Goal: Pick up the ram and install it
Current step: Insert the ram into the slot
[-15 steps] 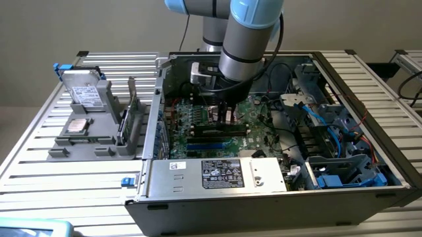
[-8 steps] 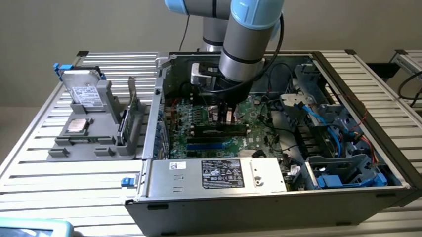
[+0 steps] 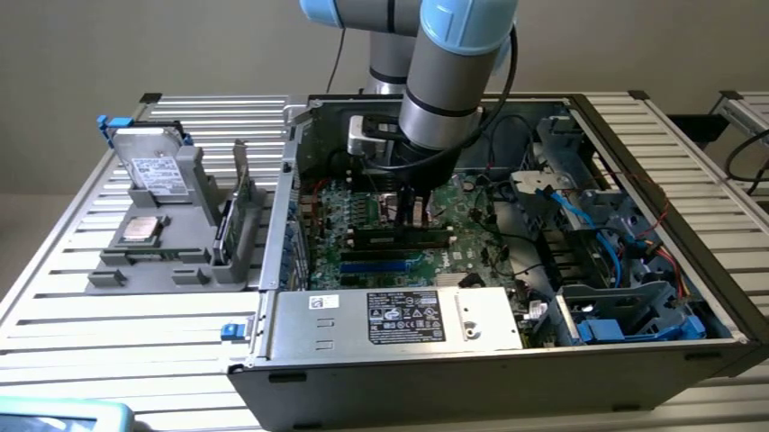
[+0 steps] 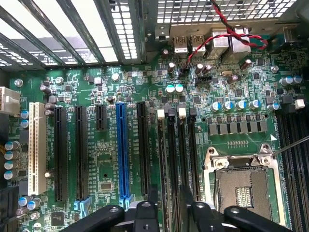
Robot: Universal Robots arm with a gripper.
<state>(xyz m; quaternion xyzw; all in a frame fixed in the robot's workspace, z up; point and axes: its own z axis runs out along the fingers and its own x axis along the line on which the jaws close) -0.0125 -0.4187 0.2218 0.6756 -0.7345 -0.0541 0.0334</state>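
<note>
My gripper [image 3: 408, 214] is low inside the open computer case [image 3: 673, 297], just above the black memory slots [image 3: 401, 237] on the green motherboard [image 4: 96, 159]. In the wrist view its two dark fingers [image 4: 153, 198] stand apart on either side of one memory slot [image 4: 172, 159], so the gripper is open. A thin dark edge runs along that slot, and I cannot tell whether it is the ram. Nothing shows clamped between the fingers. A narrow dark strip [image 3: 223, 229] stands on edge in the grey fixture outside the case; I cannot tell what it is.
The grey fixture [image 3: 144, 261] at the exterior view's left holds a hard drive [image 3: 154, 169], a square silver processor chip [image 3: 140, 229] and a taller green card [image 3: 240, 184]. The empty processor socket [image 4: 241, 188], a blue slot [image 4: 123, 150], cables and drive cages crowd the case.
</note>
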